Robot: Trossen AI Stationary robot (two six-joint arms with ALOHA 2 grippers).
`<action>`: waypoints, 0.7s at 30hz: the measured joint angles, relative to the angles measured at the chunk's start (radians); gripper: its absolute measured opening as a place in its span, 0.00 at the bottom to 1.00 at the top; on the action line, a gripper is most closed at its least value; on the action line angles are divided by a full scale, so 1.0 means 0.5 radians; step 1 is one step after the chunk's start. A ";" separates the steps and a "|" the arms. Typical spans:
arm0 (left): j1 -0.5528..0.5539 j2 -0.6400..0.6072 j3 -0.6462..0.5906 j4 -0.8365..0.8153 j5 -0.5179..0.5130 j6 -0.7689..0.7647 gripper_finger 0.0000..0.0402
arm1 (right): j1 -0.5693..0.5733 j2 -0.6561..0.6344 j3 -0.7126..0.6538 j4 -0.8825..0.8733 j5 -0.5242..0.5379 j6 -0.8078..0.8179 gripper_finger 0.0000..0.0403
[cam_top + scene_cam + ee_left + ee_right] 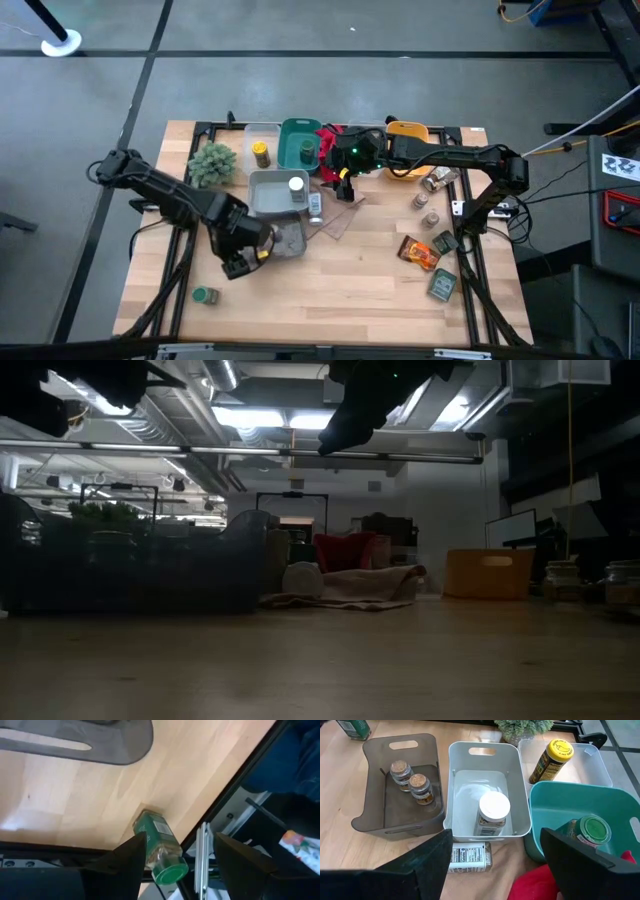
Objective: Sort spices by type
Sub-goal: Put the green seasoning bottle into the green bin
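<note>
Several jars (411, 781) binned, packets (421, 251) and green-lid jar (159, 846) still loose; left gripper (175, 865) and right gripper (495, 865) gape empty.

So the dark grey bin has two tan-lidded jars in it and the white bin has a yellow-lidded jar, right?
Not quite. The jar in the white bin has a white lid, as the right wrist view shows; the yellow-lidded jar stands in the clear bin. The dark grey bin does hold two tan-lidded jars.

Overhead ceiling lights (250, 415) glare in the dim, backlit low view; the table (340, 270) from above is evenly lit.
</note>
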 joint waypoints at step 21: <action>-0.204 0.040 0.000 -0.078 0.095 0.036 0.53 | -0.002 0.000 0.000 -0.046 0.000 0.000 0.75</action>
